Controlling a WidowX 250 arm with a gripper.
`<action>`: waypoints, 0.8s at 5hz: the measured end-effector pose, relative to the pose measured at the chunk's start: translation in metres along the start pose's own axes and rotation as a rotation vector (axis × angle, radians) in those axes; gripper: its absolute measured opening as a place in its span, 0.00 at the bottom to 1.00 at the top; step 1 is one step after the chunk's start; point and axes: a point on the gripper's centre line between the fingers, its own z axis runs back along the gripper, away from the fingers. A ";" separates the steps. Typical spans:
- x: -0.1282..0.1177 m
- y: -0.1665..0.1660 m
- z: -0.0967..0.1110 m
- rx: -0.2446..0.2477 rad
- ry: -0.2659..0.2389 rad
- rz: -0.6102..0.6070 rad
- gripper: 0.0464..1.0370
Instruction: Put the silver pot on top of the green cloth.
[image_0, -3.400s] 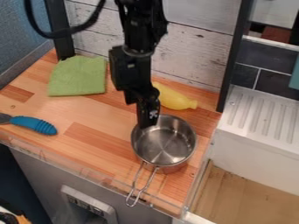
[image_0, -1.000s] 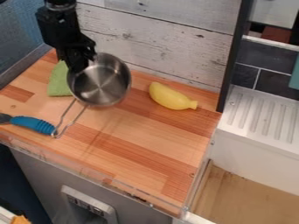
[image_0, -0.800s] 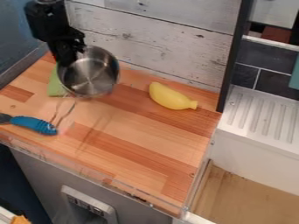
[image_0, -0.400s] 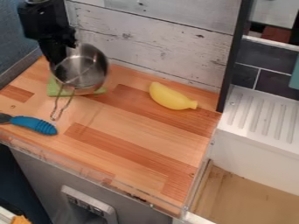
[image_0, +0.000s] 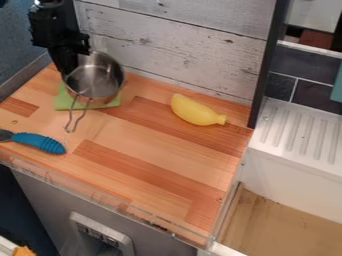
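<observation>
Wooden counter (image_0: 153, 155): spreads from the left edge across the center of the frame as I look down on it.
Plank wall (image_0: 180, 47): whitewashed and weathered, backs the counter across the top of the frame.
White drainboard (image_0: 300, 132): ridged, sits at the right of the frame, beside the counter.
Black robot arm (image_0: 52, 27): comes down in the upper left corner, ending at the pot.
Gripper (image_0: 69, 71): points downward at the left side of the pot's rim; from where I stand, I cannot tell whether it is clamped or apart.
Silver pot (image_0: 95, 76): upper left of the frame, upright over the green cloth, its wire handle angled toward the lower left.
Green cloth (image_0: 64, 102): lies flat on the counter, peeking out around the pot's left and lower sides.
Yellow banana-shaped item (image_0: 194, 110): rests above center, well apart from the pot.
Blue-handled utensil (image_0: 40, 142): lies at the left edge, below the cloth.
</observation>
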 end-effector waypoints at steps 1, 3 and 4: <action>-0.005 -0.004 -0.003 -0.005 -0.017 0.004 0.02; -0.011 -0.006 -0.007 0.000 -0.039 0.009 0.22; -0.010 -0.007 -0.007 -0.001 -0.041 0.015 0.50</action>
